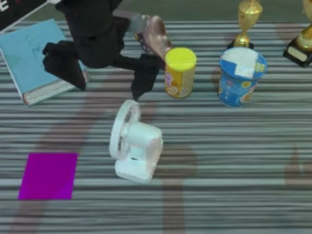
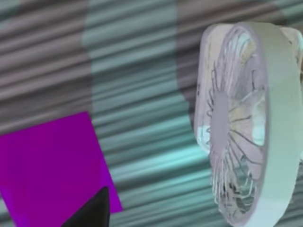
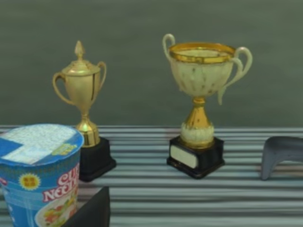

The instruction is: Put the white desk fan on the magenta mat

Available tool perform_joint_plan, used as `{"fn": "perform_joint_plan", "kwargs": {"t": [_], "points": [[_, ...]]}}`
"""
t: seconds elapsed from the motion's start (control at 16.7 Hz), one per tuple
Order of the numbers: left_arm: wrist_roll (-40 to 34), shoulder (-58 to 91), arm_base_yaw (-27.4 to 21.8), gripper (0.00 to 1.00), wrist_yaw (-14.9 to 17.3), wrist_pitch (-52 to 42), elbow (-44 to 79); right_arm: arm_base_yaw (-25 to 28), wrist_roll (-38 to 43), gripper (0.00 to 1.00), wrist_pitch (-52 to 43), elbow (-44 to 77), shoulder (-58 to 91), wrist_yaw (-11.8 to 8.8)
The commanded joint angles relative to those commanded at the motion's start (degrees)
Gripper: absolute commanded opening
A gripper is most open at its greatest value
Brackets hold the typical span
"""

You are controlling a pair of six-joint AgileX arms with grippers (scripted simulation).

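The small white plastic desk fan (image 1: 134, 144) stands on the striped bench (image 1: 229, 161), right of the flat magenta square mat (image 1: 48, 175) and apart from it. The left hand (image 1: 105, 73) hovers above, fingers spread, holding nothing. The right hand is unseen.

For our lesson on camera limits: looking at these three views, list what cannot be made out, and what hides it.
- Right hand: absent from the top view; its own wrist view shows only a dark tip, so open or shut is unknowable.
- Light blue book: top view, partly covered by the left hand.
- White desk fan: left wrist view, cut off by the edge.
- Magenta mat: likewise cut off.
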Motion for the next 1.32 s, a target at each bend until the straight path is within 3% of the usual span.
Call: {"fn": "perform_joint_plan", "kwargs": {"t": [0.54, 0.96, 1.26, 1.32], "points": [[-0.5, 5.6, -1.5, 1.00, 0.0, -4.3, 4.4, 0.0, 0.0, 1.00, 0.0, 0.0, 0.0, 0.0], [-0.5, 5.4, -1.6, 1.00, -0.1, 6.1, -6.3, 0.0, 0.0, 1.00, 0.0, 0.0, 0.0, 0.0], [-0.5, 5.4, -1.6, 1.00, -0.1, 6.9, -7.1, 0.0, 0.0, 1.00, 0.0, 0.0, 0.0, 0.0], [-0.5, 5.4, -1.6, 0.92, -0.1, 6.9, -7.1, 0.0, 0.0, 1.00, 0.0, 0.0, 0.0, 0.0]]}}
